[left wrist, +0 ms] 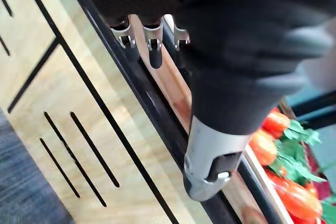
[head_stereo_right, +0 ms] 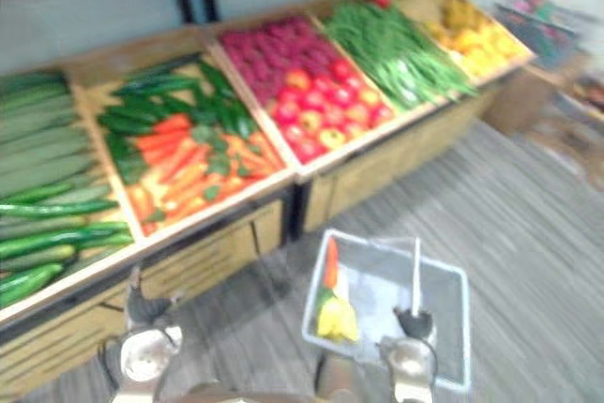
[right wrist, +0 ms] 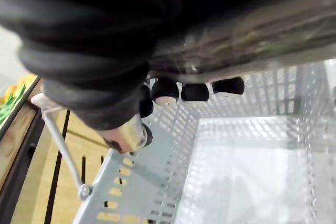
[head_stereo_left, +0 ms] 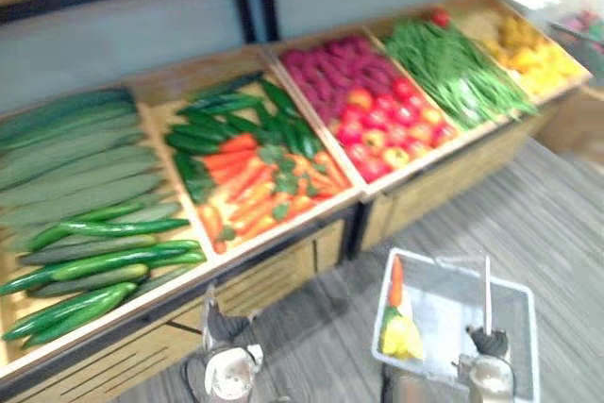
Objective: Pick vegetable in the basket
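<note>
Gripping perforated grey basket (head_stereo_left: 444, 307), prob – R hand (right wrist: 195, 92).

A wooden produce stand (head_stereo_left: 415, 197) with dark-slotted front panels sits on a grey plank floor (head_stereo_left: 557, 224). Red apples (head_stereo_left: 392, 129) fill the front half of a bin right of the stand's middle, and yellow fruit (head_stereo_left: 528, 54) the bin at its right end. A blue-grey wall (head_stereo_left: 113, 44) rises behind.

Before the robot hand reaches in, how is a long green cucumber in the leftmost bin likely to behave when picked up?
The cucumber looks straight and firm, so it is probably stiff. Its skin shines, so it may be slippery. Being round on a seemingly sloping bin, it could roll if nudged.
</note>
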Robot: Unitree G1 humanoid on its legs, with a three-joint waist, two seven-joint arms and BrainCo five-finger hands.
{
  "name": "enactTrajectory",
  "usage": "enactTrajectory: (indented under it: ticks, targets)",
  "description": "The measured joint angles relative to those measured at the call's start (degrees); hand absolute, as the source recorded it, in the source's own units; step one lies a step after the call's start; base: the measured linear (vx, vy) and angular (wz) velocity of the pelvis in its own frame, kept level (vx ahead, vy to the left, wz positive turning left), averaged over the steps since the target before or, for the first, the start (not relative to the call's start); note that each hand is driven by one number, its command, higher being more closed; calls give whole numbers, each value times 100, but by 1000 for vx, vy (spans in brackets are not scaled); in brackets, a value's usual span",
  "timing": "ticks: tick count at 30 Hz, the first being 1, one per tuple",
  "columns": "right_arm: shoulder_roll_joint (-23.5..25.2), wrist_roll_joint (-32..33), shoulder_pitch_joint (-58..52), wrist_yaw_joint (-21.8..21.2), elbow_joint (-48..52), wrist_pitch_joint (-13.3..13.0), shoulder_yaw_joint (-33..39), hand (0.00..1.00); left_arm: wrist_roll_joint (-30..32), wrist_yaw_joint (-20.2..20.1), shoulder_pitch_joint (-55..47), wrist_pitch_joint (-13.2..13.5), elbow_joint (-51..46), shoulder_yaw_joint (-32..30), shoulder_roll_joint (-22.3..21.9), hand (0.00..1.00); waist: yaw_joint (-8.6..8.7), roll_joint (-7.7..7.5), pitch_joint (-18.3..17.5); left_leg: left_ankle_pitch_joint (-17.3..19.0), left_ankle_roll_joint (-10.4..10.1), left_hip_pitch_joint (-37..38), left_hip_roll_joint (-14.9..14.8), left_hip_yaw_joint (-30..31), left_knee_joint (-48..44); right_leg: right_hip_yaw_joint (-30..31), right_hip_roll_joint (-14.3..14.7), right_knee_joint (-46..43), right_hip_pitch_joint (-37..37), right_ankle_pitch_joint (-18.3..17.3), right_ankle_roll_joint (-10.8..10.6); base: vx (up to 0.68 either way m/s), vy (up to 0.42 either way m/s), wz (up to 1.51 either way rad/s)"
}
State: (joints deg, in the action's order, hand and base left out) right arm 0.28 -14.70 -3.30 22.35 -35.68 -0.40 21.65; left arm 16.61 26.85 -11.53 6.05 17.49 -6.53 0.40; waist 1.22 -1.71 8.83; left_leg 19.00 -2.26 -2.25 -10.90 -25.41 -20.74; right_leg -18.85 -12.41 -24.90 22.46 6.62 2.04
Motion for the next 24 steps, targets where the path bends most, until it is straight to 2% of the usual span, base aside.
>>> enactTrajectory:
  ticks: [2, 3, 4, 5, 6, 7, 8, 9, 10, 11, 12, 13, 14, 15, 19, 21, 22, 23, 24]
  targets:
    - [-22, -7, -7, 44, -1, -4, -64, 100, 7, 9, -114, 0, -115, 2, 8, 0, 7, -52, 9, -33, 17, 132, -16, -264, 26, -390, -276, -1237, -1, -608, 80, -125, 45, -76]
    - [-36, -18, -23, 57, -9, -9, -196, 100, 8, 23, -176, -2, -184, -21, 26, 0, 39, -213, -19, -23, 14, 153, -6, -418, -134, -600, -431, -1498, 6, -657, 109, -130, 13, -92]
    - [-47, -39, -17, 48, -81, -24, -238, 100, 8, 27, -188, -30, -201, -89, 54, 0, 24, -272, 29, 12, 49, 118, 36, -385, -154, -899, -293, -1156, -107, -483, 168, -145, 27, -110]
    - [-24, -47, 84, 50, -152, -23, -237, 100, 9, 28, -218, -37, -201, -105, 58, 0, -131, -114, -32, -30, 66, 209, -56, -349, 249, -845, 150, -287, -352, -382, 106, -126, 14, -114]
    - [29, -48, 146, 71, -176, -13, -226, 100, 14, 25, -257, -23, -208, -129, 82, 0, -162, -151, -23, -314, -4, 357, -79, -673, 555, -932, 159, -217, -572, -658, 154, -113, -6, -83]
    - [-7, -50, 152, 101, -200, -20, -219, 100, 9, 28, -229, -31, -218, -94, 87, 0, -61, -280, -52, -434, 30, 380, 73, -742, 683, -1178, -336, -1195, -656, -1314, 104, -76, -24, -45]
    - [-50, -53, 156, 100, -268, -20, -227, 100, 8, 30, -207, -31, -223, -90, 92, 0, -14, -282, -39, -438, 37, 364, 91, -809, 650, -1256, -542, -1413, -783, -1396, 15, -49, -23, -45]
    - [-80, -53, 219, 98, -420, -9, -256, 100, 8, 42, -262, -36, -222, -125, 104, 0, -67, -354, -77, -436, 39, 317, 75, -1041, 527, -1275, -816, -1496, -942, -1491, -129, -30, -65, -61]
    - [-85, -55, 246, 96, -454, 0, -284, 100, 5, 49, -286, -45, -212, -140, 103, 0, -86, -365, -83, -435, 41, 282, 31, -1152, 452, -1275, -870, -1403, -987, -1521, -183, -55, -159, -90]
    - [-108, -61, 271, 93, -493, 49, -419, 100, 4, 86, -293, -46, -216, -138, 99, 0, -106, -383, -98, -435, 40, 140, -89, -1335, 297, -1260, -781, -1030, -971, -1576, -408, -44, -225, -91]
    - [-123, -61, 283, 90, -547, 63, -434, 100, -2, 123, -259, -46, -211, -146, 79, 0, -143, -355, -109, -453, 4, 8, -204, -1492, 194, -1199, -450, -425, -980, -1660, -499, -26, -250, -95]
    - [-144, -62, 293, 90, -547, 80, -438, 100, -6, 145, -256, -47, -210, -187, 20, 0, -169, -290, -127, -474, -26, -64, -271, -1564, 190, -1119, -260, -91, -1006, -1656, -497, 10, -257, -108]
    - [-195, -63, 317, 90, -546, 101, -465, 100, -8, 182, -229, -46, -182, -207, -73, 0, -166, -203, -104, -524, -90, -96, -409, -1791, 144, -972, 46, 515, -1084, -1649, -498, -3, -243, -108]
    - [-260, -62, 288, 91, -545, 127, -477, 100, -15, 207, -191, -48, -35, -188, -145, 0, -137, -57, -100, -584, -89, -89, -578, -1866, 57, -888, 269, 807, -1149, -1485, -412, -11, -262, -91]
    - [-290, -57, -12, 246, -451, 148, -452, 100, -34, 329, -33, -33, 79, -174, -197, 0, 38, 19, -115, -900, -145, 91, -817, -1794, -31, -732, 663, 1331, -1485, -1327, -237, 11, -209, -38]
    - [-295, -60, -225, 254, -227, 170, -450, 100, -59, 418, 114, -46, 264, -174, -201, 0, 56, 122, -43, -939, -201, 39, -1154, -1765, -392, -712, 995, 1707, -1697, -1180, -57, 25, -201, -24]
    - [-296, -59, -274, 253, -176, 170, -448, 100, -63, 419, 120, -47, 296, -161, -207, 0, 66, 149, -14, -956, -217, 48, -1240, -1752, -485, -710, 1065, 1796, -1783, -1149, -15, 29, -195, -12]
    - [-296, -59, -331, 254, -96, 170, -447, 100, -66, 419, 110, -49, 336, -137, -212, 0, 99, 167, 26, -1014, -226, 58, -1317, -1652, -660, -670, 1145, 1922, -1919, -1120, 18, 22, -165, -23]
    - [-307, -57, -312, 282, -46, 168, -483, 100, -71, 424, 45, -51, 349, -45, -219, 0, 125, 117, 156, -1188, -141, -60, -1300, -1073, -1054, -463, 1160, 2042, -2144, -1093, 41, -11, -147, -47]
